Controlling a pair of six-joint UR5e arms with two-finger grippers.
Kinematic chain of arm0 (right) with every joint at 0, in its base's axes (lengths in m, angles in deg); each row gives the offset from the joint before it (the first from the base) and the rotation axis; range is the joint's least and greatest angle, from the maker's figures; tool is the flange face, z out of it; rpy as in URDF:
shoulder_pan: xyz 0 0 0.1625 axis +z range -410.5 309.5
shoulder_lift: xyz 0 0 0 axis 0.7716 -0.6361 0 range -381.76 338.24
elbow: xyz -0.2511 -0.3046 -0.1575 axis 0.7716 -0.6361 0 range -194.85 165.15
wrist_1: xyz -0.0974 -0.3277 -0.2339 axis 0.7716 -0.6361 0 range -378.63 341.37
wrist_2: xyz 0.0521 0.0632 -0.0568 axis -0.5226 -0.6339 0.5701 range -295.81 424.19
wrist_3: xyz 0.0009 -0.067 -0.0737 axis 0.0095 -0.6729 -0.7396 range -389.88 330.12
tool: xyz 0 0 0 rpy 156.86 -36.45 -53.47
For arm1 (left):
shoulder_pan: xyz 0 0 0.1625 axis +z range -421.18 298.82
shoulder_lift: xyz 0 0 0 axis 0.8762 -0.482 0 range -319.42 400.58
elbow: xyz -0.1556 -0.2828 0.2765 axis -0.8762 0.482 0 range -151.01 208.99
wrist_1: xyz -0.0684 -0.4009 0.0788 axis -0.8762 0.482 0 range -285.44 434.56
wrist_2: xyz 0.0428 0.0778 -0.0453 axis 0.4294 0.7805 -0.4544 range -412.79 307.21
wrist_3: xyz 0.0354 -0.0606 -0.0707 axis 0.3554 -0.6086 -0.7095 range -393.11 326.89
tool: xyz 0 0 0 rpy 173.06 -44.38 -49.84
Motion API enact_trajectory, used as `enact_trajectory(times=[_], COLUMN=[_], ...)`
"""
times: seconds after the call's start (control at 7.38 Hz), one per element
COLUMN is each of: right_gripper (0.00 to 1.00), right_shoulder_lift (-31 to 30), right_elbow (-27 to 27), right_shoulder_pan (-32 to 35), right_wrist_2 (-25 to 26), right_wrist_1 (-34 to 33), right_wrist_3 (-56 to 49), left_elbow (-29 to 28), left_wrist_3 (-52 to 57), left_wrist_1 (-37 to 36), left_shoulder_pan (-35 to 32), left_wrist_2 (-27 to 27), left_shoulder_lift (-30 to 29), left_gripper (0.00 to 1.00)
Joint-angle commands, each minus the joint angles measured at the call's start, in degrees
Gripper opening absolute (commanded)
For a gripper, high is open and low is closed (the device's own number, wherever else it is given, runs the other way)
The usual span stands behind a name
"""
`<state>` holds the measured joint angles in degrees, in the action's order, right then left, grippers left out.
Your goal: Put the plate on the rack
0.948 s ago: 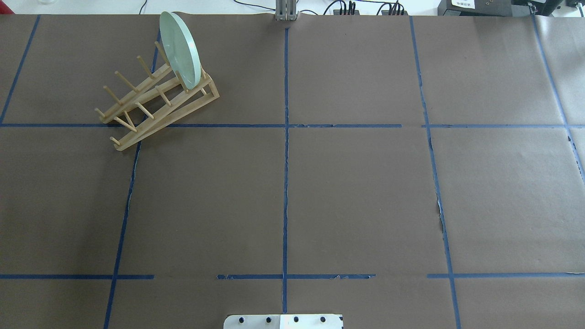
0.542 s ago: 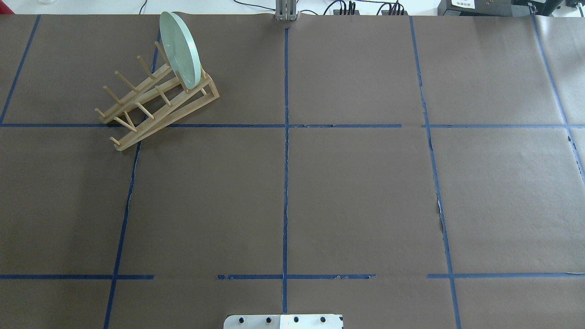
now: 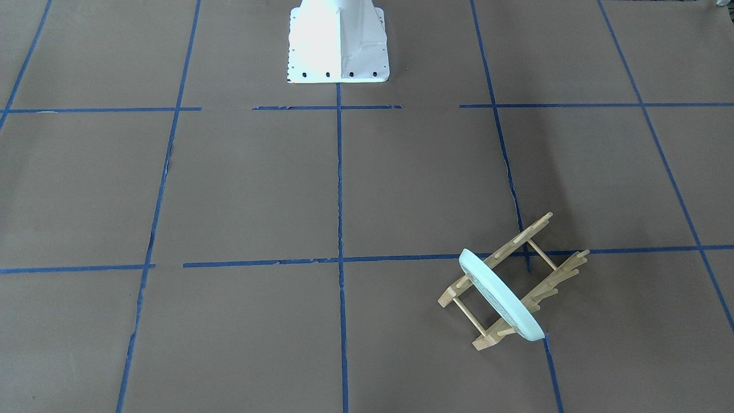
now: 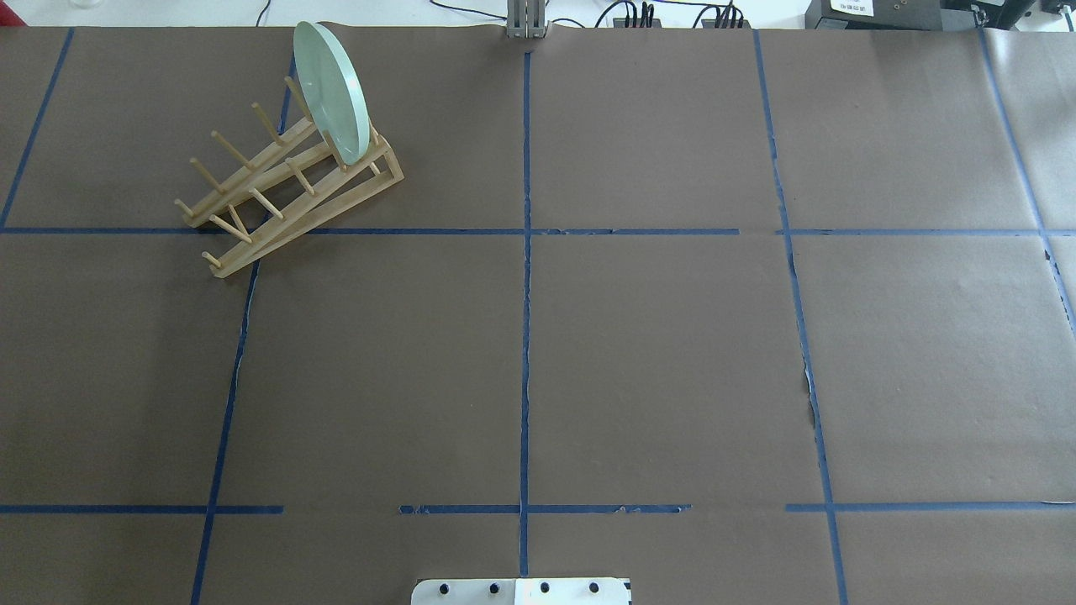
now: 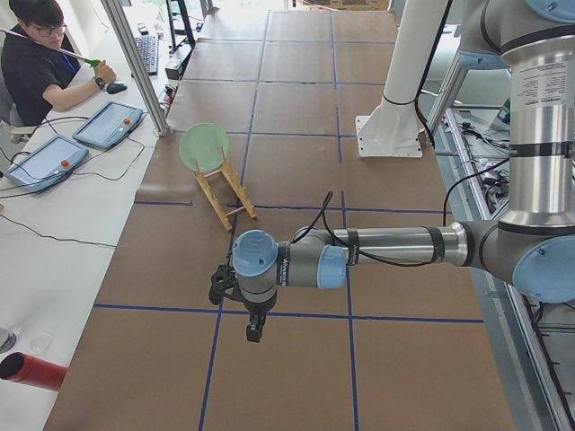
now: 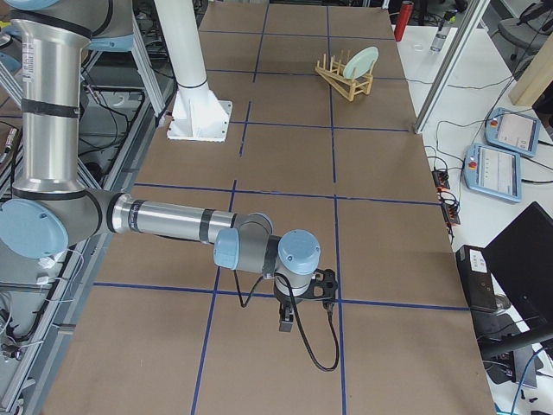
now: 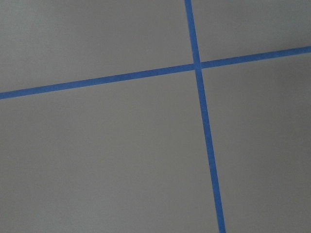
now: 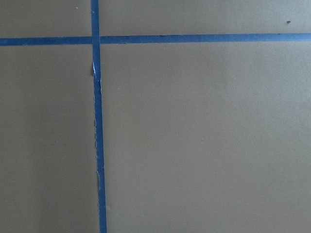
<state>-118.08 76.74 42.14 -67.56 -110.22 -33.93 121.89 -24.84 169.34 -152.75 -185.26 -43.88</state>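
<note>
The pale mint-green plate (image 4: 332, 92) stands on edge between the pegs at one end of the light-wood rack (image 4: 277, 197), at the table's far left. Both also show in the front-facing view, plate (image 3: 502, 298) and rack (image 3: 550, 275), and in the side views, plate (image 5: 203, 146) and rack. No gripper touches them. My left gripper (image 5: 254, 332) hangs over the table far from the rack, seen only in the left side view. My right gripper (image 6: 288, 324) shows only in the right side view. I cannot tell whether either is open or shut. The wrist views show only brown paper and blue tape.
The white robot base (image 3: 338, 46) stands at the table's near edge. Blue tape lines grid the brown table cover. An operator (image 5: 40, 63) sits by teach pendants (image 5: 108, 124) on a side bench. A red cylinder (image 5: 36, 371) lies there too.
</note>
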Motion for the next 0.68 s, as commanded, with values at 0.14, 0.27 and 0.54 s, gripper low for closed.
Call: enact_trajectory(times=[0.14,0.27,0.54], right_gripper=[1.0,1.0,1.0], right_shoulder_lift=[0.0,0.0,0.0], right_elbow=[0.1,0.0,0.0], right_shoulder_pan=[0.1,0.1,0.1], right_wrist_2=[0.0,0.0,0.0], right_wrist_1=[0.0,0.0,0.0], right_wrist_3=[0.0,0.0,0.0], left_elbow=[1.7,1.7,1.8], left_wrist_3=[0.2,0.3,0.3], left_wrist_1=[0.1,0.1,0.1], left_shoulder_pan=[0.0,0.0,0.0], left_wrist_2=[1.0,1.0,0.9], left_shoulder_lift=[-1.3,-1.5,-1.6], left_gripper=[1.0,1.0,1.0])
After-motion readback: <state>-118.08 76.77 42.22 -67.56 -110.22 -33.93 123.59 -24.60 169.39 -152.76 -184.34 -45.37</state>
